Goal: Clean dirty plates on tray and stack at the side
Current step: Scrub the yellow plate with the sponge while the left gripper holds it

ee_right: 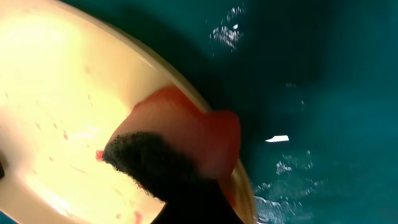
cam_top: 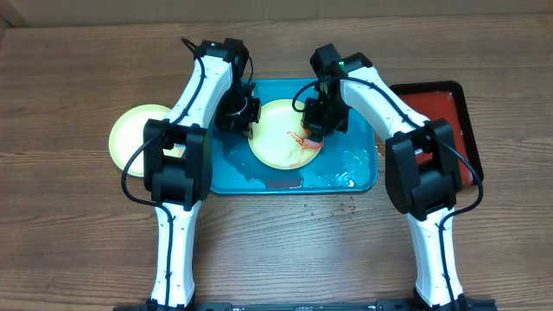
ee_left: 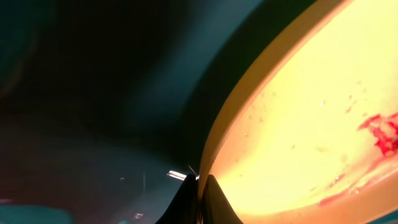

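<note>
A pale yellow-green plate [cam_top: 278, 138] with red sauce smears lies in the turquoise tray [cam_top: 226, 171]. My left gripper [cam_top: 242, 117] is shut on the plate's left rim; the left wrist view shows the fingers [ee_left: 200, 190] pinching the rim of the plate [ee_left: 311, 112]. My right gripper [cam_top: 313, 131] is shut on a reddish sponge with a dark scouring side [ee_right: 180, 143] and presses it on the plate's right edge [ee_right: 56, 93]. A second yellow-green plate [cam_top: 134, 134] lies on the table left of the tray, partly behind the left arm. The pale blue-white plate is out of view.
A smaller red tray with a dark rim [cam_top: 441, 108] sits right of the turquoise tray, partly under the right arm. Water and reddish streaks lie on the tray floor [cam_top: 346, 168] and show in the right wrist view [ee_right: 298, 168]. Droplets [cam_top: 333, 207] dot the table in front.
</note>
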`<state>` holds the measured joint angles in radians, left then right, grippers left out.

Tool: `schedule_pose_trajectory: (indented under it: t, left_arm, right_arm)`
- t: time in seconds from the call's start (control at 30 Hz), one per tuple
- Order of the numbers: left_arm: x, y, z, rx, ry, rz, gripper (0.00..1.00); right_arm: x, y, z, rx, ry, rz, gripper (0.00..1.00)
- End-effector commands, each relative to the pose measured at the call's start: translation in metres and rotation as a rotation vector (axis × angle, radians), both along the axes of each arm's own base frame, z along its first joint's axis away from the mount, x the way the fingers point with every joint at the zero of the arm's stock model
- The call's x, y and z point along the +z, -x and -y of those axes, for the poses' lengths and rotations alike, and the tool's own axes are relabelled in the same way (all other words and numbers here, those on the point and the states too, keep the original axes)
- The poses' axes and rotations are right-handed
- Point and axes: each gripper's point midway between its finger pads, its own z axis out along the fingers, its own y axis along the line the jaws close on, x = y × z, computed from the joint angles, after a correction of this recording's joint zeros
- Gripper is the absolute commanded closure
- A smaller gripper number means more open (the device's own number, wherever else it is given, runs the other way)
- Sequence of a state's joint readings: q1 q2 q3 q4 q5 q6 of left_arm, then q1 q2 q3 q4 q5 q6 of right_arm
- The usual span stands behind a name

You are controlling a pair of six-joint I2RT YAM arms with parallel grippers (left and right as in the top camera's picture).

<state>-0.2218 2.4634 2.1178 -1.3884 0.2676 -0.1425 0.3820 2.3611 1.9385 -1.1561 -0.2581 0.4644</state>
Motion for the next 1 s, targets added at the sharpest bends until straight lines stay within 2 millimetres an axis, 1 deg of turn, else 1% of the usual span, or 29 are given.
schedule_pose_trajectory:
  t: [0.0,0.07,0.2,0.27,0.3,0.33,0.37,0.4,0.5,0.57,0.63,0.7,0.8,0.87,0.97]
  left_arm:
    - [-0.002,0.009,0.027,-0.039,0.154,-0.043,0.96]
    - [0.001,0.01,0.032,-0.039,0.19,-0.049,0.96]
    - [0.002,0.011,0.034,-0.041,0.204,-0.053,0.96]
    - [0.002,0.011,0.034,-0.041,0.204,-0.053,0.96]
    - [0.002,0.011,0.034,-0.041,0.204,-0.052,0.96]
    - [0.002,0.011,0.034,-0.041,0.205,-0.051,0.96]
    - [0.002,0.01,0.034,-0.041,0.205,-0.05,0.96]
    - [0.002,0.01,0.033,-0.04,0.205,-0.049,0.96]
    - [0.002,0.01,0.034,-0.04,0.205,-0.049,0.96]
    - [0.002,0.01,0.034,-0.04,0.205,-0.048,0.96]
    - [0.002,0.009,0.034,-0.04,0.206,-0.046,0.96]
    - [0.002,0.009,0.034,-0.04,0.206,-0.043,0.96]
    - [0.002,0.008,0.033,-0.038,0.206,-0.042,0.96]
    - [0.002,0.008,0.031,-0.035,0.206,-0.042,0.96]
    - [0.002,0.007,0.029,-0.029,0.206,-0.041,0.96]
  right_arm:
    - [-0.014,0.005,-0.014,-0.038,-0.001,-0.028,0.96]
    - [-0.017,0.008,-0.02,-0.052,0.002,-0.039,0.96]
    - [-0.039,0.021,-0.029,-0.079,0.017,-0.107,0.96]
    - [-0.049,0.028,-0.037,-0.066,-0.003,-0.142,0.96]
    - [-0.052,0.031,-0.044,-0.056,-0.023,-0.153,0.96]
    - [-0.054,0.034,-0.055,-0.026,-0.069,-0.158,0.96]
    - [-0.053,0.035,-0.063,-0.004,-0.1,-0.155,0.96]
    - [-0.053,0.036,-0.075,0.022,-0.144,-0.153,0.96]
    - [-0.053,0.044,-0.1,0.069,-0.193,-0.142,0.96]
    - [-0.053,0.053,-0.111,0.099,-0.191,-0.143,0.96]
    - [-0.053,0.061,-0.116,0.116,-0.183,-0.151,0.96]
    - [-0.054,0.064,-0.116,0.117,-0.172,-0.159,0.96]
    - [-0.055,0.061,-0.103,0.095,-0.12,-0.162,0.96]
    - [-0.053,0.054,-0.087,0.07,-0.073,-0.158,0.96]
    - [-0.046,0.038,-0.049,0.03,0.057,-0.128,0.96]
